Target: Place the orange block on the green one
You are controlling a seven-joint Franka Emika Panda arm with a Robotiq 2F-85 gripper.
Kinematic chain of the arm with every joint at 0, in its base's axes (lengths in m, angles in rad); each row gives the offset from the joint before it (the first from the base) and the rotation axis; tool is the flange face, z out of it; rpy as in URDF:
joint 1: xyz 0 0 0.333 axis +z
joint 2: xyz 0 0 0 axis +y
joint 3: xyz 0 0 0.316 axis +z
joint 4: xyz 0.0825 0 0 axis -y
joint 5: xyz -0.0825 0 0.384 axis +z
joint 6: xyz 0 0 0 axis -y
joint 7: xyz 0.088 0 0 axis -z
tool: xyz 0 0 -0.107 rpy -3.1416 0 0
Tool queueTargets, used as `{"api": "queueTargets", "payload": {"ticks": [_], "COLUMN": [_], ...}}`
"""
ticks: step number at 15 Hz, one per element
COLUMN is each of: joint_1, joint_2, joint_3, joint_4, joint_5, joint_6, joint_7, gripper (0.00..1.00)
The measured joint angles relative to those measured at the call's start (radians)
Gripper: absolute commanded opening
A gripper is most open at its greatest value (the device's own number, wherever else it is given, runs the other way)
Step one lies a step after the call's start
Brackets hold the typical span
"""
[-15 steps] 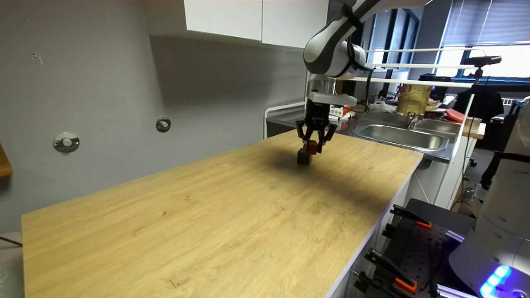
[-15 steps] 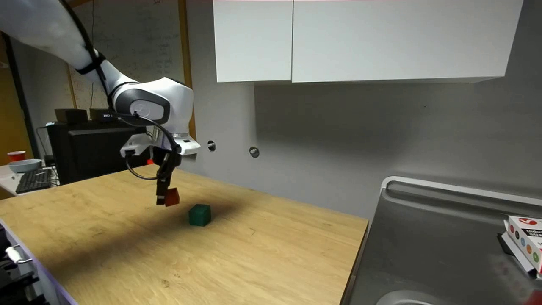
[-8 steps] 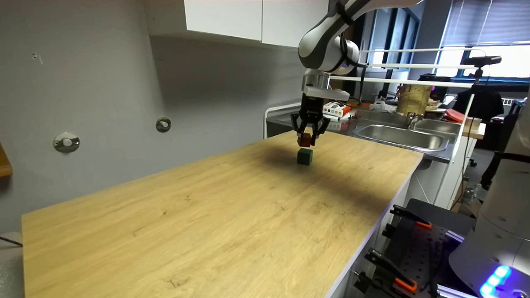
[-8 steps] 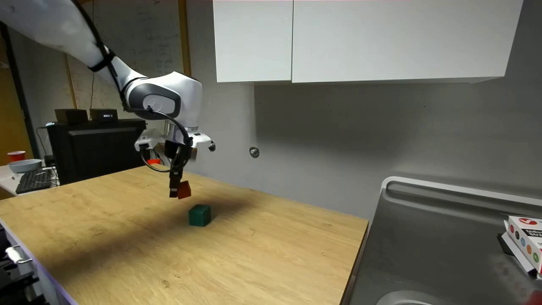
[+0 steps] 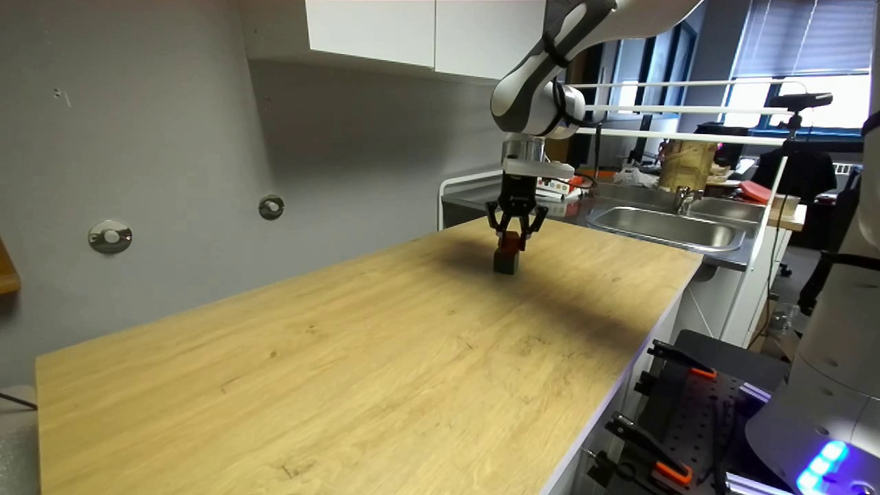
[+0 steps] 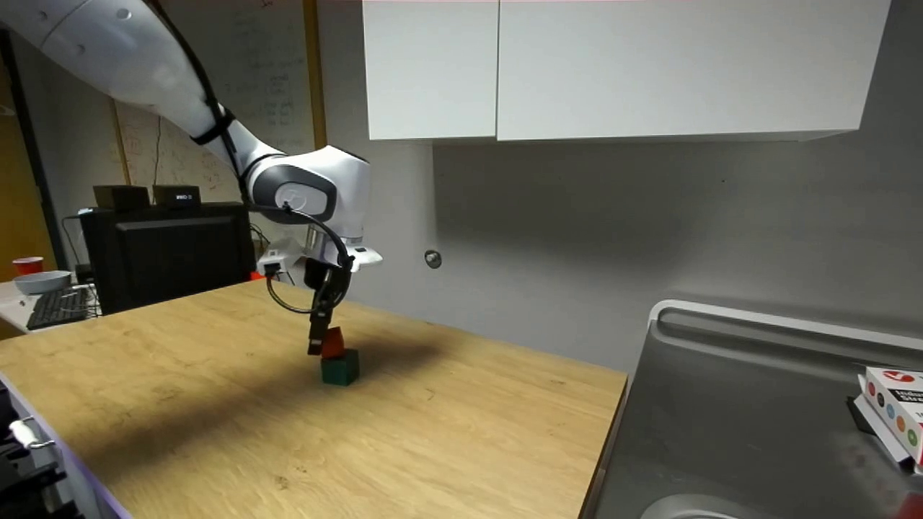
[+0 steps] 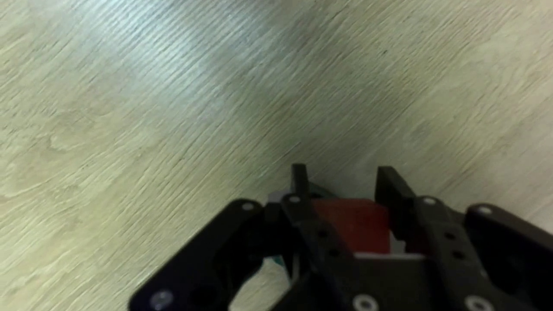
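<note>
The orange block (image 5: 509,242) is between the fingers of my gripper (image 5: 512,246), which is shut on it. In an exterior view the orange block (image 6: 332,344) looks slightly tilted and sits toward the left side of the green block's top. The green block (image 6: 340,369) rests on the wooden table, directly below; it also shows in an exterior view (image 5: 506,263). I cannot tell whether the two blocks touch. In the wrist view the orange block (image 7: 358,226) shows between the dark fingers, and the green block is mostly hidden behind the gripper.
The wooden tabletop (image 5: 330,357) spreads around the blocks. A wall with a white cabinet (image 6: 649,72) stands behind. A metal sink counter (image 6: 721,425) with a white box (image 6: 898,407) adjoins the table. A black monitor (image 6: 180,252) stands beyond its far end.
The gripper, holding the orange block, first rose and moved across toward the green block, then came down over it. The green block has not moved.
</note>
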Motion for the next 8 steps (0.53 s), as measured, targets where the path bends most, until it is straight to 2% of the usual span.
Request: {"api": "queueTargets", "payload": {"ticks": [5,6,7,8], "joint_1": [-0.015,-0.017,-0.02,-0.022], "joint_2": [0.037,0.041,0.046,0.05], "joint_3": [-0.01,-0.011,-0.012,-0.012], "joint_4": [0.049,0.056,0.063,0.069], "joint_5": [0.001,0.001,0.001,0.001], "joint_6": [-0.039,-0.045,-0.053,-0.061], "joint_7": [-0.002,-0.002,-0.002,-0.003], "gripper": [0.18,0.27,0.68,0.69]}}
